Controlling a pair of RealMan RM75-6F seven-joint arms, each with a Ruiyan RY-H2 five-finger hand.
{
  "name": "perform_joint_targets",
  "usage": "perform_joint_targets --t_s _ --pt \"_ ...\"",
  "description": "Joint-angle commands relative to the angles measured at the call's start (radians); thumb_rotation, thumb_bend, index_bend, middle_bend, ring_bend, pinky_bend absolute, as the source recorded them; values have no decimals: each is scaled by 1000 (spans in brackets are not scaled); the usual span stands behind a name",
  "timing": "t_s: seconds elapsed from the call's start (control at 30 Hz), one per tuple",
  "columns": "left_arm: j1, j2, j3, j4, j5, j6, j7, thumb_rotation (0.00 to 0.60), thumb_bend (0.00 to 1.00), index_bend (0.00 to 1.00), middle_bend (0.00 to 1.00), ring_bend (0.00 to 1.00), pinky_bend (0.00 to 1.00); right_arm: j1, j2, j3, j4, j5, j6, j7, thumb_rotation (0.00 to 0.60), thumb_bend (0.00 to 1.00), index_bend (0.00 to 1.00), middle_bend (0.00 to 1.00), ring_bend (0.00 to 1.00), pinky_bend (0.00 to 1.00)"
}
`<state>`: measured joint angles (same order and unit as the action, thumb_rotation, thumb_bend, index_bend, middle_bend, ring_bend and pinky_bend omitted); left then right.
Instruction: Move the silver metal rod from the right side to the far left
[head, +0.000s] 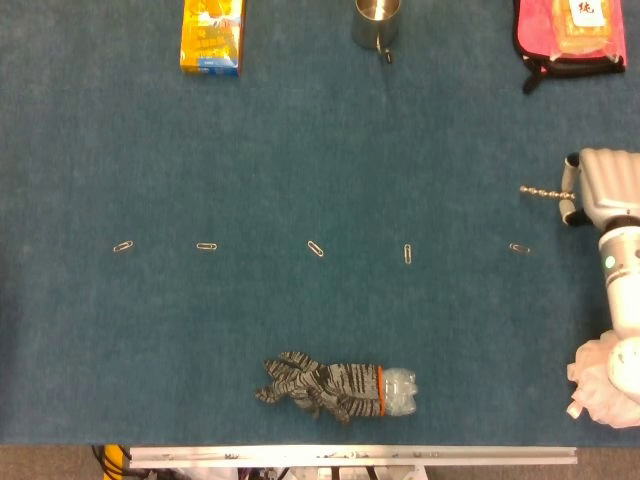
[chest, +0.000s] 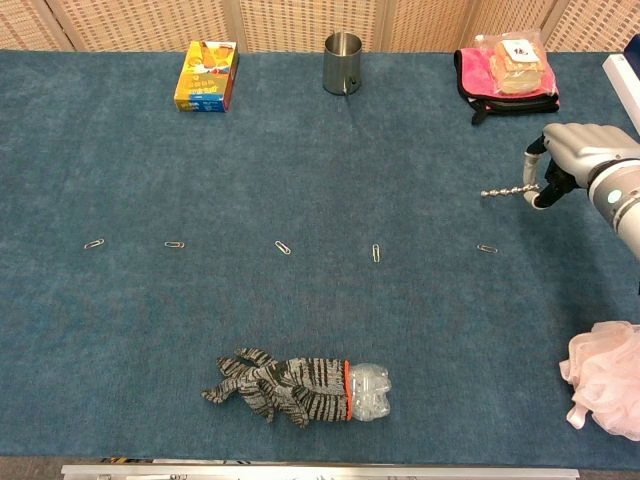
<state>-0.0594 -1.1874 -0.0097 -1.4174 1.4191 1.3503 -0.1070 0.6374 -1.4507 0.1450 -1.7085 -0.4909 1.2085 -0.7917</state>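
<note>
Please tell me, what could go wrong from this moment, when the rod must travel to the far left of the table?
1. The right hand holds the silver metal rod by one end only, most of it sticking out, so it might tilt or slip during a long carry.
2. The route left crosses the row of paper clips; a low pass could scatter them.
3. The left hand is not in view, so a handover cannot be judged, and the far left may be beyond the right arm's reach.
</note>
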Motion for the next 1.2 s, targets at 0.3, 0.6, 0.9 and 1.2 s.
perform_joint_targets --t_s 0.3,0.6,0.9,1.2 --pt "6 -3 2 -50 -4 20 66 600 381 259 210 314 441 -56 53 -69 -112 -114 9 75 600 334 613 1000 1000 1000" --pt "15 -5 7 -79 2 42 102 600 381 259 211 314 441 -106 95 -119 -191 -209 32 130 600 333 613 1000 1000 1000" --pt "19 -11 10 -95 8 54 126 600 381 259 210 314 441 -139 118 -150 -213 -259 32 163 600 333 614 1000 1000 1000" --pt "23 -14 12 -96 4 56 130 600 381 259 211 314 441 -139 113 -146 -195 -251 12 164 600 333 615 1000 1000 1000"
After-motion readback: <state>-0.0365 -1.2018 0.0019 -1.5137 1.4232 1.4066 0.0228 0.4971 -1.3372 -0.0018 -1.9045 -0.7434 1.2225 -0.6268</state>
